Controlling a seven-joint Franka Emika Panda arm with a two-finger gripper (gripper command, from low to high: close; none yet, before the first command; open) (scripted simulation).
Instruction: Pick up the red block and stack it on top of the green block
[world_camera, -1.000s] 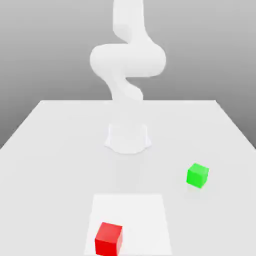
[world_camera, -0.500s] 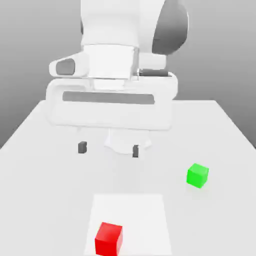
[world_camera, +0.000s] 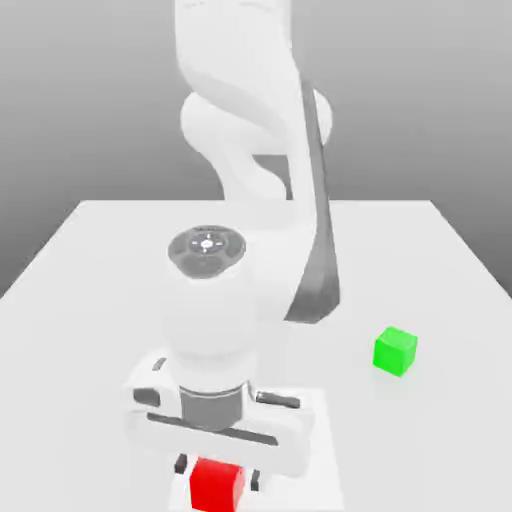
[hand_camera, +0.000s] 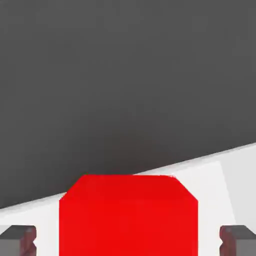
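Observation:
The red block (world_camera: 217, 485) rests on a white square patch (world_camera: 318, 425) near the table's front edge. My gripper (world_camera: 219, 472) has come straight down over it, with one dark finger (world_camera: 181, 465) on each side. In the hand view the red block (hand_camera: 128, 215) sits between the fingertips (hand_camera: 17, 240), and a gap shows on both sides, so the gripper (hand_camera: 127, 241) is open and not touching it. The green block (world_camera: 395, 350) stands alone on the table toward the exterior view's right, well apart from the hand.
The white table (world_camera: 80, 300) stretches back to a grey backdrop. My arm (world_camera: 250, 150) rises from the table's middle and bends forward over the patch, hiding the ground behind the hand.
The hand has dropped from high above the table's middle down to the front edge, and its fingers now straddle the red block. Neither block has moved.

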